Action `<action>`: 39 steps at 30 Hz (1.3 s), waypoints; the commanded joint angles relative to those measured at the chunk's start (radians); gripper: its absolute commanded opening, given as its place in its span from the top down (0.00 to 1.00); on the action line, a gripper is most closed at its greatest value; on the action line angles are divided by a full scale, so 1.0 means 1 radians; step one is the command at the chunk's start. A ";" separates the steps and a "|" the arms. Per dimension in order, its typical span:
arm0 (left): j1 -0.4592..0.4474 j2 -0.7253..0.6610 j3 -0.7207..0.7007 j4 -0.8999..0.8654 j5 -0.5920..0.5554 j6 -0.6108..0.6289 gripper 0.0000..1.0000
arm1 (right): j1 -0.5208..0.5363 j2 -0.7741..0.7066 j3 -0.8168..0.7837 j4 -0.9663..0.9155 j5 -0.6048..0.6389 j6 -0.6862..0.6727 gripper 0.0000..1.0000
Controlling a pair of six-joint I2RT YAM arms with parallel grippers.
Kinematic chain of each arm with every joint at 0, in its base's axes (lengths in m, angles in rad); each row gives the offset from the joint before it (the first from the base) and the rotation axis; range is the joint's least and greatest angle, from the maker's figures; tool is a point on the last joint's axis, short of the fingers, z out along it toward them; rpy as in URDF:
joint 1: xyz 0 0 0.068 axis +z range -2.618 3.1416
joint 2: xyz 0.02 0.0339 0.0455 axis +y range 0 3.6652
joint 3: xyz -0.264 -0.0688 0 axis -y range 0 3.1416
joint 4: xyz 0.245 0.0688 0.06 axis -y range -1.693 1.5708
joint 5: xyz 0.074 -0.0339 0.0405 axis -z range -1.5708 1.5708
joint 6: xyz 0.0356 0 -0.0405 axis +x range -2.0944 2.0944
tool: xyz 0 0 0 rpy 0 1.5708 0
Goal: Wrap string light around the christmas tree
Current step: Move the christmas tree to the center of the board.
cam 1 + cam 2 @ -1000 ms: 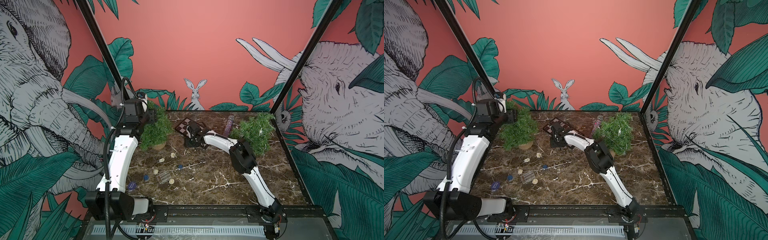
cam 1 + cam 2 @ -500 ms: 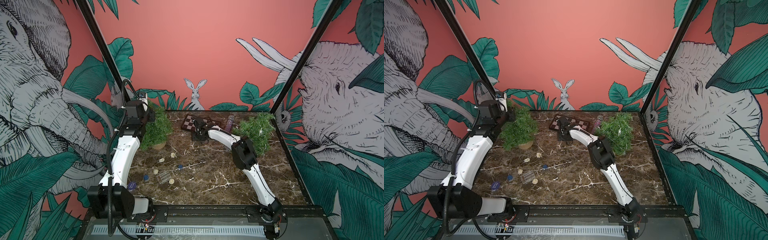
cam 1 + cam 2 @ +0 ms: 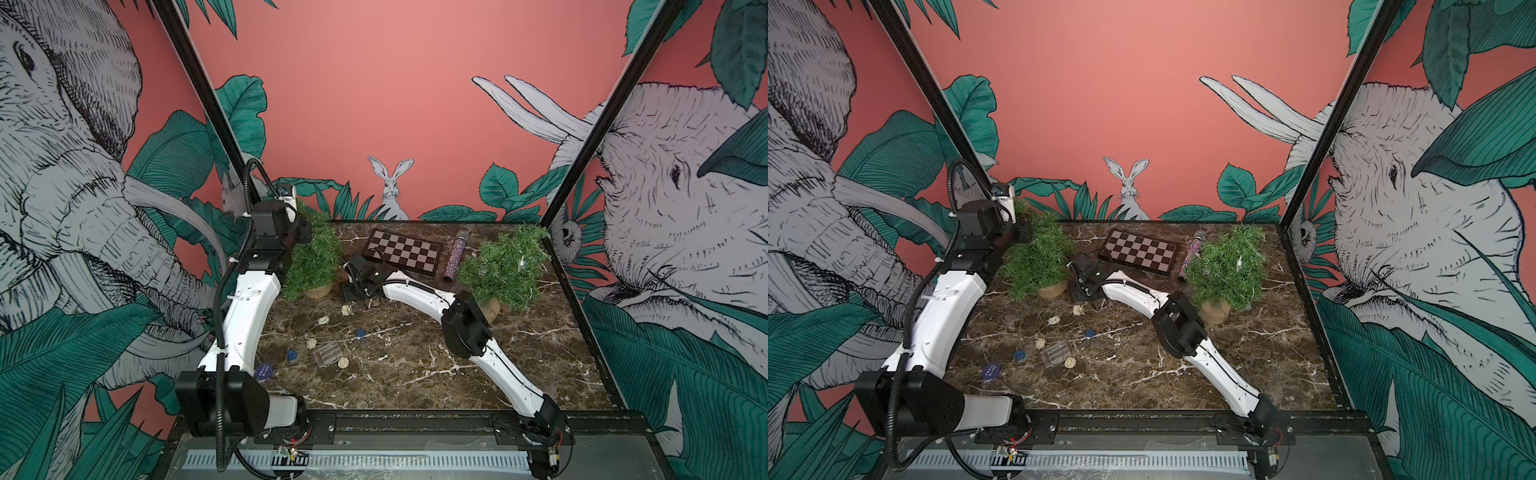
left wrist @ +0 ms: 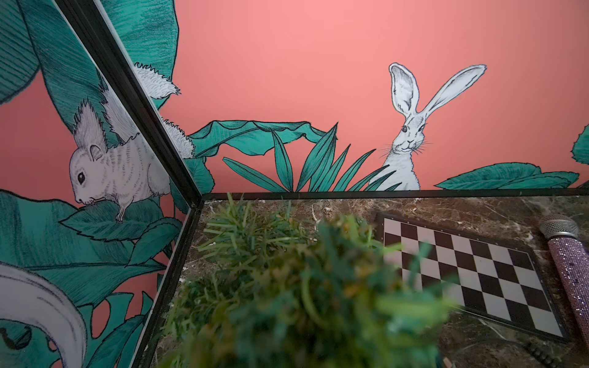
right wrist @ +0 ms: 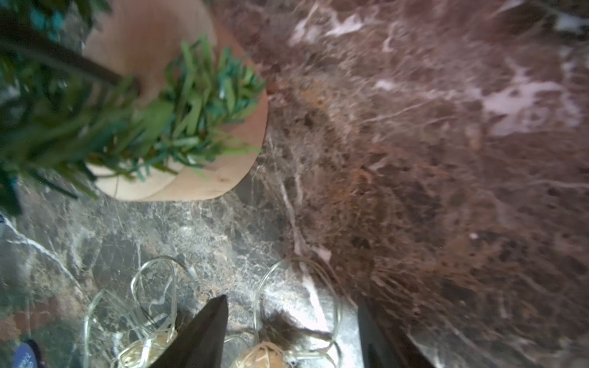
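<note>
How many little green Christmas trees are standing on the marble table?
2. One small green artificial tree with a round wooden base stands far left, by the left arm; the second tree stands far right. None looks hidden.

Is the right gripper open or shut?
Open: on the right gripper, the dark fingers stand wide apart in the right wrist view, a small wicker light ball lying between them.

Chessboard (image 3: 402, 256) behind, between left tree (image 3: 313, 259) and right tree (image 3: 505, 266), string light (image 3: 345, 309) before left tree
</note>
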 commanded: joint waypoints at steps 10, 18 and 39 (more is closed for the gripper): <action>0.002 -0.062 0.043 -0.066 -0.082 0.022 1.00 | 0.052 -0.036 -0.099 -0.104 0.065 -0.048 0.37; 0.003 -0.074 0.036 -0.060 -0.026 -0.019 1.00 | 0.042 -0.202 -0.358 -0.099 0.125 -0.140 0.60; 0.001 -0.060 0.081 -0.148 -0.030 -0.043 1.00 | 0.094 -0.571 -0.664 -0.219 0.306 -0.237 0.35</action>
